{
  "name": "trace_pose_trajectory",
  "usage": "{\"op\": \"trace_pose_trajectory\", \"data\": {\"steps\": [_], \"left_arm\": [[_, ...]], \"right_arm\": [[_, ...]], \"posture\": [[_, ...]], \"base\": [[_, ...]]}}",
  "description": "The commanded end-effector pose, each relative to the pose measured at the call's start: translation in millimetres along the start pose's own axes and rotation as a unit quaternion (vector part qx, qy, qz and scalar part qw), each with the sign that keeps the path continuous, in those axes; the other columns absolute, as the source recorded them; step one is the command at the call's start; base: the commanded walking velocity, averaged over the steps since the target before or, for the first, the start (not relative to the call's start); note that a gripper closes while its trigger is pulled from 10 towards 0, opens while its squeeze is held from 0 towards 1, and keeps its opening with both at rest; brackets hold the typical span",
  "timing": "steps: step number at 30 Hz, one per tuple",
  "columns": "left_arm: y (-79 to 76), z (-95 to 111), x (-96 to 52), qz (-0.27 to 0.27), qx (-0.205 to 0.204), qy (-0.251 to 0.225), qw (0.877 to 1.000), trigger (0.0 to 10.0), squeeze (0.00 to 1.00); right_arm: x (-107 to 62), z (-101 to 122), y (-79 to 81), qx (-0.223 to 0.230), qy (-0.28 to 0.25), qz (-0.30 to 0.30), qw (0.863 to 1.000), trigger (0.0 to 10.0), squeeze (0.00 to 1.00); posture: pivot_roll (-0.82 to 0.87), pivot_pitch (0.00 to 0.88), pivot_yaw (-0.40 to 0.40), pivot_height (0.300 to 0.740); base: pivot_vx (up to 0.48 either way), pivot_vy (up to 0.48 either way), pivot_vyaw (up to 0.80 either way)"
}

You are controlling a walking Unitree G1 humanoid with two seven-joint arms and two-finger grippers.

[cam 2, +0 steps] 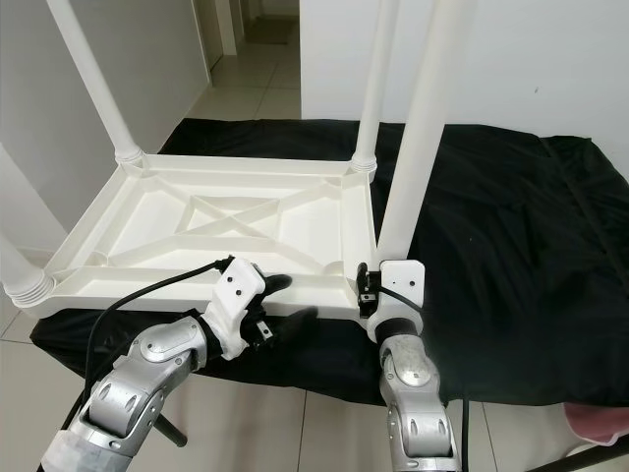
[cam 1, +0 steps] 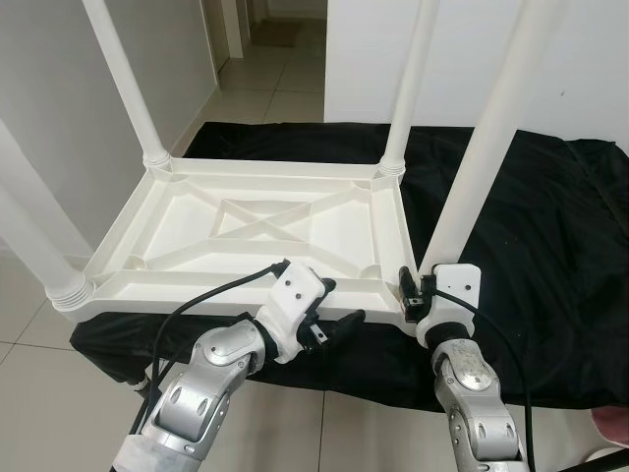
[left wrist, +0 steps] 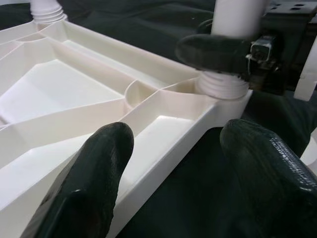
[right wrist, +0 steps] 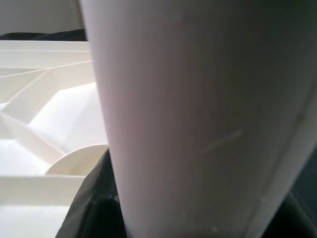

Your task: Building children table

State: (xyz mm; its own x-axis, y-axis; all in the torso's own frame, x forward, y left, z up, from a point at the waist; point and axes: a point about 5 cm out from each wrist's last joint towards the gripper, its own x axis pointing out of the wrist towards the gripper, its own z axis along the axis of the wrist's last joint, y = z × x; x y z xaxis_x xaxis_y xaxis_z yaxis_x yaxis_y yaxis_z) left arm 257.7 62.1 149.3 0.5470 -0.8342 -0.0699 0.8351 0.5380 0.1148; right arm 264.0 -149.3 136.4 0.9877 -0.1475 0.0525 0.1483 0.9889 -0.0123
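Black cloth (cam 1: 550, 246) is covering a low surface that is standing on a pale tiled floor (cam 1: 256, 93), with white walls rising behind and a passage opening at the far left. Lying upside down on the cloth is the white plastic table top (cam 1: 265, 231), its ribbed underside facing up with a crossed brace in the middle. Four white legs are standing up from its corners: the far left leg (cam 1: 123, 79), the far right leg (cam 1: 411, 84), the near left leg (cam 1: 34, 241) and the near right leg (cam 1: 482, 147).

The right hand (cam 1: 415, 292) is sitting at the near right corner of the table top, low on the near right leg just above its ribbed collar. In the left wrist view one of its black fingers (left wrist: 213, 52) is lying across the front of that leg, and the right wrist view is showing the white shaft pressed close against the camera with a dark finger at its base, so this hand is closing around the leg.

The left hand (cam 1: 334, 329) is hovering at the near edge of the table top, just left of the same corner. Its two fingers (left wrist: 89, 183) are spreading wide apart with nothing between them, one over the ribbed underside and the other over the black cloth outside the rim.
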Motion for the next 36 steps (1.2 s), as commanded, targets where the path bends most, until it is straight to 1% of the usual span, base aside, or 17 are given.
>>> {"op": "trace_pose_trajectory", "data": {"steps": [1, 2, 3, 5, 9, 10, 14, 18, 19, 20, 21, 23, 26, 29, 30, 32, 36], "left_arm": [[4.1, 2, -2.1, 0.019, 0.001, -0.003, 1.0, 10.0, 0.0], [4.1, 2, -2.1, 0.019, 0.001, -0.003, 1.0, 10.0, 0.0], [4.7, 2, -1.8, 0.02, 0.001, -0.003, 1.0, 10.0, 0.0], [4.6, 2, -0.9, 0.021, 0.002, -0.004, 1.0, 10.0, 0.0], [4.1, 4, 1.8, 0.021, 0.001, -0.01, 1.0, 10.0, 0.0], [4.0, 4, 2.2, 0.021, 0.001, -0.01, 1.0, 10.0, 0.0], [3.7, 4, 2.5, 0.021, 0.002, -0.01, 1.0, 10.0, 0.0], [2.1, 4, 2.8, 0.018, 0.002, -0.011, 1.0, 10.0, 0.0], [1.5, 4, 3.5, 0.015, 0.003, -0.011, 1.0, 10.0, 0.0], [1.5, 4, 3.5, 0.015, 0.003, -0.011, 1.0, 10.0, 0.0], [1.1, 5, 4.0, 0.014, 0.003, -0.012, 1.0, 10.0, 0.0], [1.1, 5, 4.0, 0.014, 0.003, -0.012, 1.0, 10.0, 0.0], [0.9, 5, 4.2, 0.012, 0.003, -0.012, 1.0, 10.0, 0.0], [1.1, 5, 4.2, 0.012, 0.003, -0.012, 1.0, 10.0, 0.0], [0.7, 5, 3.2, 0.012, 0.003, -0.011, 1.0, 10.0, 0.0], [-0.5, 5, 1.9, 0.008, 0.003, -0.01, 1.0, 10.0, 0.0], [-0.1, 6, 0.9, 0.006, 0.001, -0.009, 1.0, 10.0, 0.0]], "right_arm": [[-4.4, -13, 6.7, 0.0, 0.036, -0.001, 0.999, 10.0, 0.0], [-4.4, -13, 6.7, 0.0, 0.036, -0.001, 0.999, 10.0, 0.0], [-4.3, -12, 11.6, 0.002, 0.034, 0.012, 0.999, 10.0, 0.0], [-4.1, -11, 14.4, 0.0, 0.035, 0.02, 0.999, 10.0, 0.0], [-3.1, -7, 17.6, 0.005, 0.025, 0.04, 0.999, 10.0, 0.0], [-2.8, -4, 18.3, 0.013, 0.017, 0.052, 0.998, 10.0, 1.0], [-2.1, 0, 18.3, 0.022, 0.005, 0.07, 0.997, 10.0, 1.0], [0.6, 6, 10.9, 0.012, -0.011, 0.076, 0.997, 10.0, 1.0], [0.3, 9, 6.1, 0.007, -0.019, 0.097, 0.995, 10.0, 0.55], [0.3, 9, 6.1, 0.007, -0.019, 0.097, 0.995, 10.0, 0.55], [-0.4, 11, 1.9, 0.004, -0.026, 0.118, 0.993, 10.0, 0.0], [-0.4, 11, 1.9, 0.004, -0.026, 0.118, 0.993, 10.0, 0.0], [-3.8, 12, -7.9, -0.002, -0.026, 0.187, 0.982, 10.0, 0.0], [-4.3, 12, -11.0, -0.005, -0.026, 0.205, 0.979, 10.0, 0.0], [-4.9, 11, -12.9, -0.017, -0.027, 0.238, 0.971, 10.0, 0.0], [-3.3, 11, -19.6, -0.04, -0.028, 0.287, 0.957, 10.0, 0.0], [8.4, 11, -29.1, -0.071, -0.024, 0.333, 0.94, 10.0, 0.0]], "posture": [[-0.04, 0.036, 0.02, 0.74], [-0.04, 0.036, 0.02, 0.74], [-0.04, 0.035, 0.017, 0.74], [-0.05, 0.029, 0.012, 0.74], [-0.05, 0.025, 0.007, 0.74], [-0.05, 0.023, 0.005, 0.74], [-0.05, 0.024, 0.005, 0.74], [-0.05, 0.02, 0.006, 0.74], [-0.05, 0.02, 0.006, 0.74], [-0.05, 0.02, 0.006, 0.74], [-0.05, 0.02, 0.015, 0.74], [-0.05, 0.02, 0.015, 0.74], [-0.05, 0.019, 0.018, 0.74], [-0.05, 0.019, 0.018, 0.74], [-0.05, 0.028, 0.037, 0.74], [-0.04, 0.03, 0.038, 0.74], [-0.05, 0.033, 0.052, 0.74]], "base": [[0.0, 0.0, 0.0], [0.0, 0.0, 0.0], [0.0, 0.0, 0.0], [0.0, 0.0, 0.0], [0.0, 0.0, 0.0], [0.0, 0.0, 0.0], [0.0, 0.0, 0.0], [0.0, 0.0, 0.0], [0.0, 0.0, 0.0], [0.0, 0.0, 0.0], [0.0, 0.0, 0.0], [0.0, 0.0, 0.0], [0.0, 0.0, 0.0], [0.0, 0.0, 0.0], [0.0, 0.0, 0.0], [0.0, 0.0, 0.0], [0.0, 0.0, 0.0]]}}
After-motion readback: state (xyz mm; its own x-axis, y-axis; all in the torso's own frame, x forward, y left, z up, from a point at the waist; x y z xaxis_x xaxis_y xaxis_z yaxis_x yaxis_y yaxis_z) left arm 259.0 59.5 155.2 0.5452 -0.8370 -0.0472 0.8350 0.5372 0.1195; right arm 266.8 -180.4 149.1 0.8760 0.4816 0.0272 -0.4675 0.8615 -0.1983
